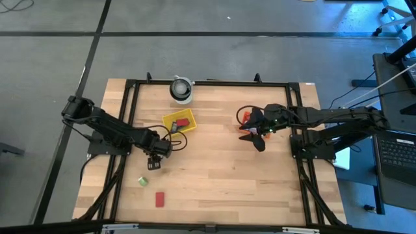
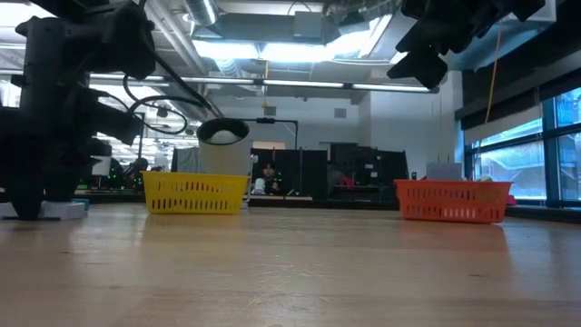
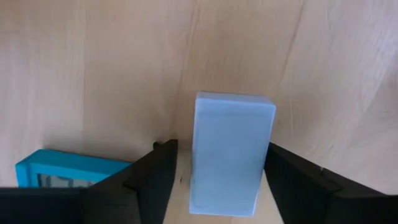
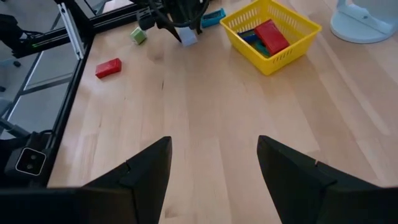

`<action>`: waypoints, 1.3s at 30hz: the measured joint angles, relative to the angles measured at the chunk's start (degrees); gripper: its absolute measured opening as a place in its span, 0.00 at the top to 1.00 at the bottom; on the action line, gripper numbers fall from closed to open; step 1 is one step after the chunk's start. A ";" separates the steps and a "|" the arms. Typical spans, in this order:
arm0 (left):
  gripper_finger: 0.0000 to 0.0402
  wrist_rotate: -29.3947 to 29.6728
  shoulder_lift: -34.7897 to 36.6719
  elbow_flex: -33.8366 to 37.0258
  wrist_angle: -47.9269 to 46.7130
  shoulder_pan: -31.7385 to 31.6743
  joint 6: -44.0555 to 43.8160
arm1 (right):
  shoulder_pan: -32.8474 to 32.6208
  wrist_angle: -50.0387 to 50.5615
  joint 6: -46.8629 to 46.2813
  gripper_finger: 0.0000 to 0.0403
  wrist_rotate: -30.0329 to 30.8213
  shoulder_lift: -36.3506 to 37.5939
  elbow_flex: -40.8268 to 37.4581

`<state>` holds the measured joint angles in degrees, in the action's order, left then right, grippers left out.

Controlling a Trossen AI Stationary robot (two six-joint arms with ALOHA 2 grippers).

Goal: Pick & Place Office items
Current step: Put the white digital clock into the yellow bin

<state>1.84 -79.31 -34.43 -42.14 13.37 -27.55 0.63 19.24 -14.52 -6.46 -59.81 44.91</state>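
Overhead, table-level, two wrist views

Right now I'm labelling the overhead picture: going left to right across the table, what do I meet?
Green block → red block → yellow basket → white round object → right hand, above the orange basket.

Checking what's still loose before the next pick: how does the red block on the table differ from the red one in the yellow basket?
The loose red block lies on bare wood near the table's edge; the other red block sits inside the yellow basket, leaning on other pieces. The basket one looks larger. Both are flat, red and rectangular.
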 joint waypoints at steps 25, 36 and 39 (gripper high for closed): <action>0.63 3.16 0.68 -8.43 1.77 -0.17 3.34 | -1.64 -0.01 0.20 0.41 0.02 0.00 0.00; 0.63 12.21 1.38 -13.89 2.07 -13.42 13.06 | -1.90 -0.02 0.15 0.41 0.05 0.00 0.00; 0.63 12.64 1.66 -13.89 2.59 -18.93 16.29 | -2.72 -0.02 0.13 0.41 0.02 0.00 0.00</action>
<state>14.48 -77.66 -48.31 -39.55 -5.56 -11.26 -2.09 19.22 -14.39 -6.44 -59.81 44.91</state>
